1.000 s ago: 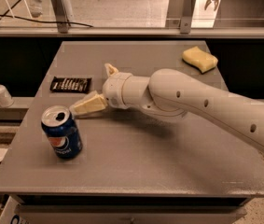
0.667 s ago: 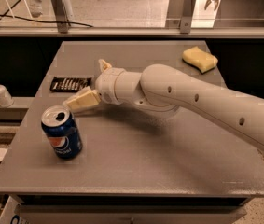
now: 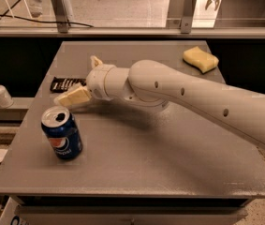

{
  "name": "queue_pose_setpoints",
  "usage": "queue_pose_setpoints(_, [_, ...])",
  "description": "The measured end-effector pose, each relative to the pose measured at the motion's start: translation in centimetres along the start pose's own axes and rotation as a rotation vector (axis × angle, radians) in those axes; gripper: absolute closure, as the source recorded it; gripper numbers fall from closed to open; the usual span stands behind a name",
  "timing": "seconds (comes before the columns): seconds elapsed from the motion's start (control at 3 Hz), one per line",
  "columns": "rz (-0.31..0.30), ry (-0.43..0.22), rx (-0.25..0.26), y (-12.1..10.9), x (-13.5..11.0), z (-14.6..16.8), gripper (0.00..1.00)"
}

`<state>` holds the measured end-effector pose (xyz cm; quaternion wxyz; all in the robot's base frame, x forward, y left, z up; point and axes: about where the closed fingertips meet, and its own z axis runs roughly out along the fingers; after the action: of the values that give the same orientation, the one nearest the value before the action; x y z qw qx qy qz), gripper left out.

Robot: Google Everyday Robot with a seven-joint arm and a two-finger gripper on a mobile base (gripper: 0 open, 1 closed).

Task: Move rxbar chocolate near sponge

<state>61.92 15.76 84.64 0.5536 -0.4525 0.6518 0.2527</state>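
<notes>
Grey table, seen from above its near edge; its top fills most of the view and carries all the task's things. White robot arm, entering from the right edge and reaching leftward across the middle of the table, ending in a round wrist section over the left half. Gripper, at the arm's left end, above the table's left part, with its two cream fingers spread apart and nothing clasped between them; the lower finger points down and left toward the can, the upper one shows behind the wrist, pointing toward the far edge. Blue Pepsi can, upright near the front-left corner, its top opened, just below the lower fingertip and apart from it. Sponge, pale yellow, lying flat near the far-right corner, well apart from the gripper and from the bar. Rxbar chocolate, black wrapper with white lettering, lying flat near the left edge, beyond the can; its right end is covered by the lower finger and the wrist, and whether the finger touches it cannot be told. Pump bottle, white, standing on a ledge left of the table.
</notes>
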Motion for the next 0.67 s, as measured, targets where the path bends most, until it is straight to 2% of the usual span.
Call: queue_pose_setpoints(0.67, [0.025, 0.050, 0.014, -0.2, 1.7, 0.4, 0.00])
